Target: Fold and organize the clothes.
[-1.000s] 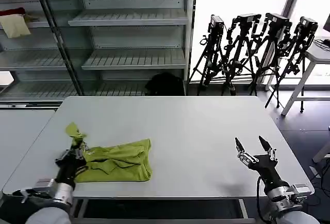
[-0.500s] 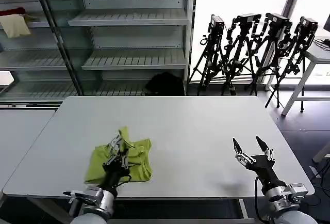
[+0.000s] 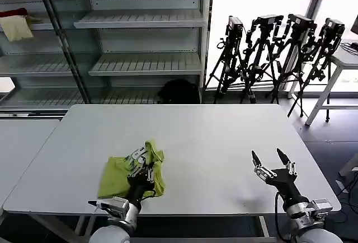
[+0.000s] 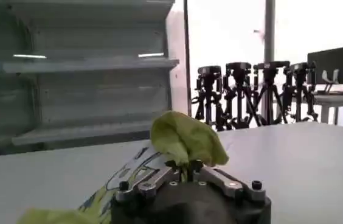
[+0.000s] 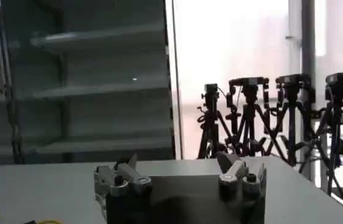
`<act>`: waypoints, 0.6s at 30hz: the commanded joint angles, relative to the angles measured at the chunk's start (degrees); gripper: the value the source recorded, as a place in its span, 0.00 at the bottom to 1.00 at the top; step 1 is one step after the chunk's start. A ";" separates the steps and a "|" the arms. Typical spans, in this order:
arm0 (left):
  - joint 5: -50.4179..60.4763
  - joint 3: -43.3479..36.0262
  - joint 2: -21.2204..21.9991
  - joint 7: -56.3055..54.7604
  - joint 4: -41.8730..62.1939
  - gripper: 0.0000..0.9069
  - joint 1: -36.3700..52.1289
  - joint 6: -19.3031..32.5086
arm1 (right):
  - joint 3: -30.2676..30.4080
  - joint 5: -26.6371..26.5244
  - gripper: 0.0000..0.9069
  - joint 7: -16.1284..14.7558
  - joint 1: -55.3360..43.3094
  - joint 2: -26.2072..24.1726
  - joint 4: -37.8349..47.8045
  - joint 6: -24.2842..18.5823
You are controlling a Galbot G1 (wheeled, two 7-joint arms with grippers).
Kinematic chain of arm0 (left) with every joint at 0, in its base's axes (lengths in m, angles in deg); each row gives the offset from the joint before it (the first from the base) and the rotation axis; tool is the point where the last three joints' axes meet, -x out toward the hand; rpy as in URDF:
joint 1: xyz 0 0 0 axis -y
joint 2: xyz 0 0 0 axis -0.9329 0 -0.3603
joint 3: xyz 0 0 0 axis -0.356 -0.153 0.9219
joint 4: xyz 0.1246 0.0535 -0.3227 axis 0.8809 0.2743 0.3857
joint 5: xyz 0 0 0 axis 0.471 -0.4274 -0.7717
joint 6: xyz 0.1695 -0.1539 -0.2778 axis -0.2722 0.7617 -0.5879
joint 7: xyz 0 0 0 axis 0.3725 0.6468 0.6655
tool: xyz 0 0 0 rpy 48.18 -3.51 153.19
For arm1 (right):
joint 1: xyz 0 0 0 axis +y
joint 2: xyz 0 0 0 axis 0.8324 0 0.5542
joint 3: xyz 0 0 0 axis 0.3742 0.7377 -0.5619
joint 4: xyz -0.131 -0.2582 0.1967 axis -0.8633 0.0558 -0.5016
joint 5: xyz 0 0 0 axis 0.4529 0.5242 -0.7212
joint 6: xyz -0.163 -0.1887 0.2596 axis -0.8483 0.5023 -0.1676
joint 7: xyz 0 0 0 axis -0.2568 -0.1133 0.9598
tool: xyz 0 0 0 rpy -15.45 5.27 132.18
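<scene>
Left gripper has dragged the T-shirt edge rightward, jaws clenched on that fold, right gripper spread idle; early release could unroll it.

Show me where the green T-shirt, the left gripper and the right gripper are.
Green T-shirt (image 3: 114,177), head view: flat part of the bunched fabric on the table.
Left gripper (image 3: 145,160), head view: fingertips shut on the shirt's raised fold.
Right gripper (image 3: 271,160), head view: gap between its open fingertips.
</scene>
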 commanded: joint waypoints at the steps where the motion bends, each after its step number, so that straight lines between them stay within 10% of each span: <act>1: 0.53 -0.55 -0.77 1.42 1.79 0.26 0.70 0.63 | 0.04 0.09 1.00 -0.05 0.03 0.03 -0.15 -0.05; 6: 0.53 0.99 -1.81 2.03 0.54 0.33 -1.25 1.51 | 0.12 0.23 1.00 -0.02 0.14 0.11 0.15 -0.18; 10: 0.42 2.13 -2.30 1.75 0.09 1.00 -1.71 1.41 | 0.22 0.38 1.00 0.05 -0.08 0.22 0.05 -0.19; 18: 0.42 2.74 -2.61 1.74 -1.32 1.00 -2.53 1.56 | 0.39 0.60 1.00 0.09 -0.10 0.42 0.09 -0.16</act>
